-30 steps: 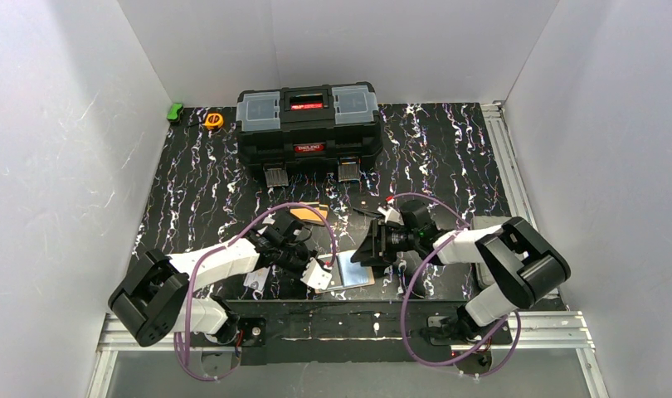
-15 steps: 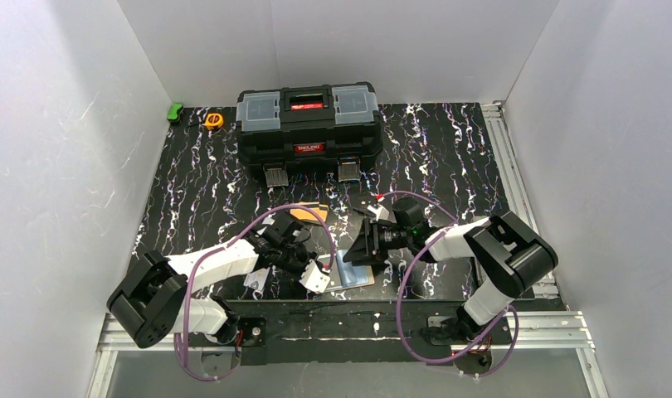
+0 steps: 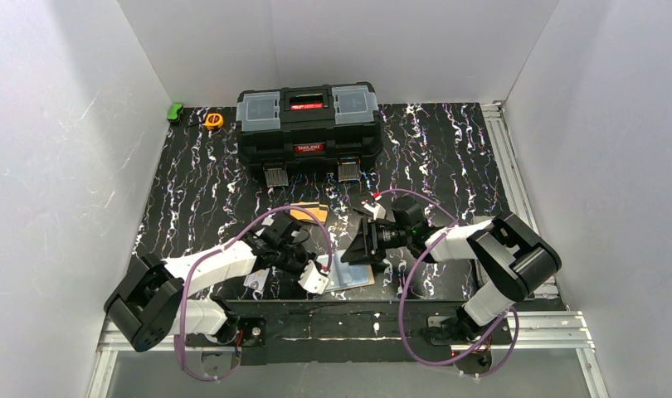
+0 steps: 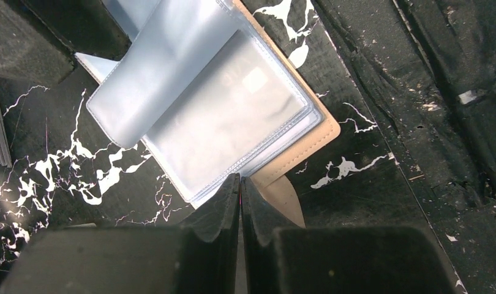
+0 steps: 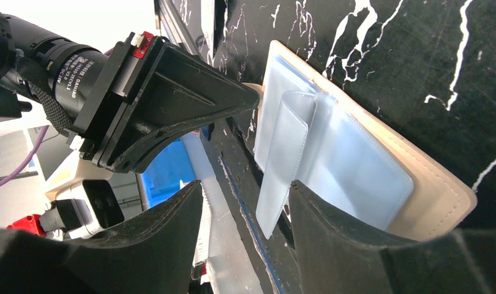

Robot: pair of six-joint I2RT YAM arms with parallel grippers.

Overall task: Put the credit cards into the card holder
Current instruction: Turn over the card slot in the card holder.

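Beige card holder [image 4: 233, 119] open, left jaws closed at its edge, right wrist alone shows right jaws parted around pocket [image 5: 286, 162]

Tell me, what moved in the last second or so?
The right gripper slid a little to the left, closer over the open card holder, its jaws open around a raised clear pocket; it took hold of nothing. The left gripper stayed shut at the holder's edge, and the toolbox and orange card did not move.
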